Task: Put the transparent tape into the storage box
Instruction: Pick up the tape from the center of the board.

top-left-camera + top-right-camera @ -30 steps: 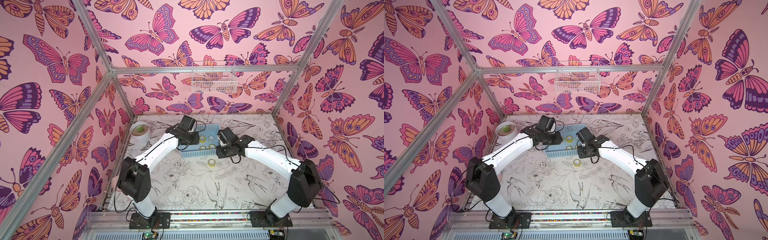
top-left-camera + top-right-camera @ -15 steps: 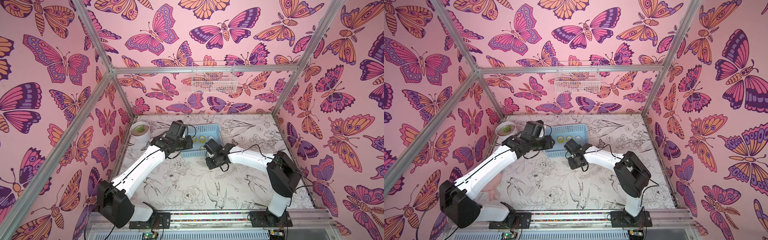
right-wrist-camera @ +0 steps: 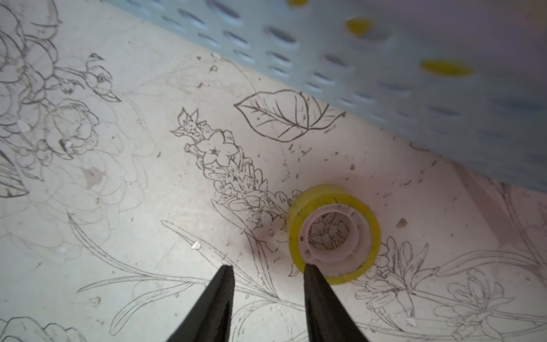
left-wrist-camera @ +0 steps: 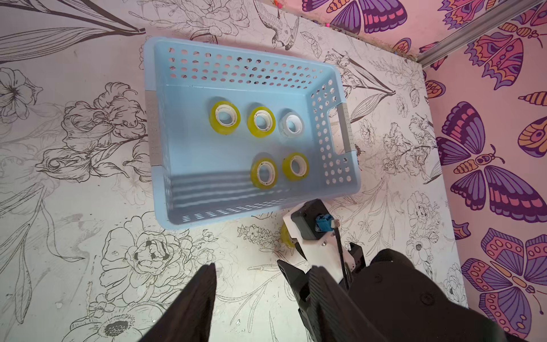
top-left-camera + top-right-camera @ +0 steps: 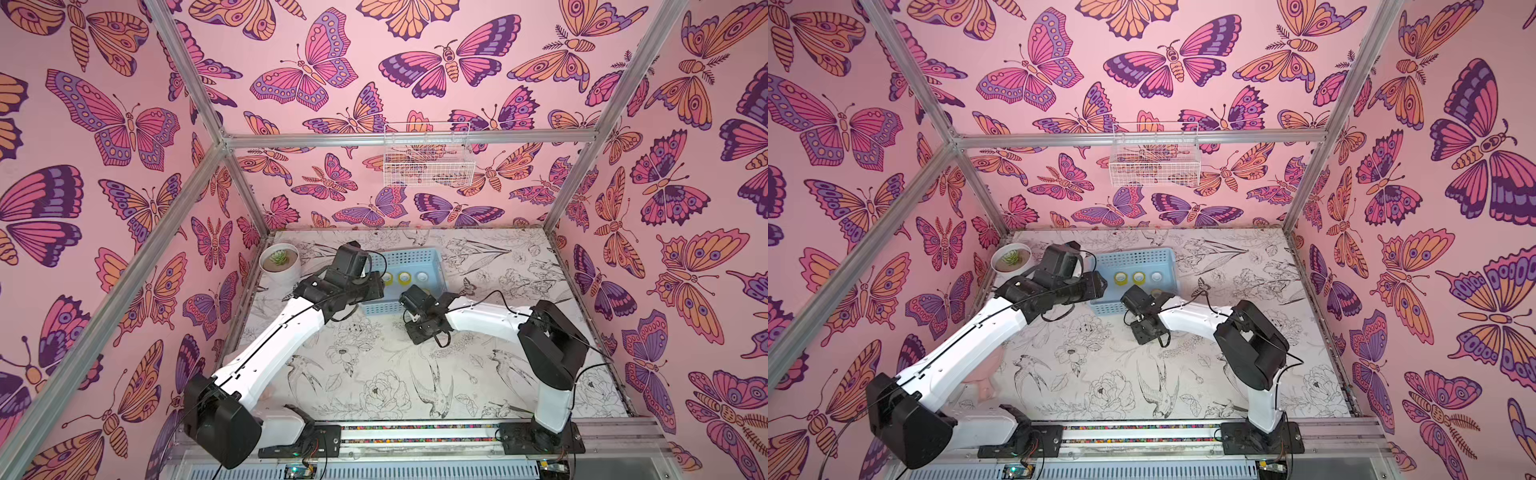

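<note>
Right wrist view: loose roll [image 3: 325, 194] flat on counter [image 3: 118, 207], just outside basket [image 3: 384, 88].
Right gripper [image 3: 266, 266]: half-open, empty, one tip over the roll's rim.
Left gripper [image 4: 260, 272]: parted, empty.
Handling: probably light, stiff, slick; I'd pinch across the ring.

Both top views peer down from high at the front, facing the back wall [image 5: 357, 199], taking in the whole counter [image 5: 374, 365] and the box [image 5: 411, 255] from afar. Left wrist camera looks down into the box from well above. Right wrist camera sits low and close, facing the box's outer wall and one roll [image 3: 328, 194]. Both wrist views share that roll and wall.
</note>
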